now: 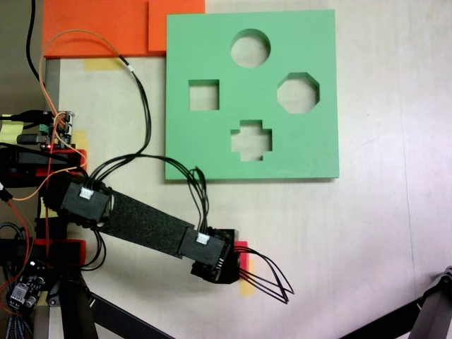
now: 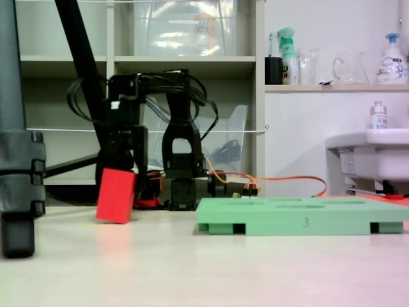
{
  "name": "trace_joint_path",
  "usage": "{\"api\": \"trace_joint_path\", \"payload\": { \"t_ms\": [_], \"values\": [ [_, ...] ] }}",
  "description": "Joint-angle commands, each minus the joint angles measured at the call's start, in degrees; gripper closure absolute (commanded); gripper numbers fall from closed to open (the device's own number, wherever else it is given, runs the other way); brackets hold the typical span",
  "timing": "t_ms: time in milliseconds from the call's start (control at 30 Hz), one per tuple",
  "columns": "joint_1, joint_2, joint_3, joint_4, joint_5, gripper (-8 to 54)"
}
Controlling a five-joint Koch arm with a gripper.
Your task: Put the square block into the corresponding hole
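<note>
1. Square block [image 2: 116, 195]: red cube, tilted, one lower edge on the table, at 9 o'clock of the green board [image 2: 300, 216] in a fixed view.
2. Gripper [image 1: 240, 267]: above the block, its jaws closed, most likely on the block.
3. Square hole [image 1: 203, 94]: empty, at the board's 9 o'clock.

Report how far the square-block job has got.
Nothing is placed yet: the square hole in the green board is empty. In hand: the red block is tilted, one edge lifted off the table, under the arm, so it looks like it is being picked up. Left: carry it to the board, line it up and drop it in.
</note>
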Motion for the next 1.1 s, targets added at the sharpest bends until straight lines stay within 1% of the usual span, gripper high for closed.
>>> {"api": "trace_joint_path", "payload": {
  "t_ms": [0,200,300,433,533,567,667,800,1067],
  "values": [
    [-1.7,7.9,-1.8,4.7,1.8,27.2],
    [-12.2,22.3,-2.5,8.2,9.4,27.2],
    [-21.9,25.8,-1.8,9.6,15.9,27.2],
    [-40.8,29.1,3.8,7.2,35.8,27.1],
    [-53.2,32.7,12.9,-5.2,51.4,27.1],
    [-56.3,33.4,15.2,-9.0,54.3,27.2],
    [-63.5,31.1,16.6,-15.2,59.8,27.1],
    [-67.3,28.0,16.1,-19.7,65.1,27.1],
    [-69.8,21.7,14.3,-22.0,65.2,27.1]
  ]
}}
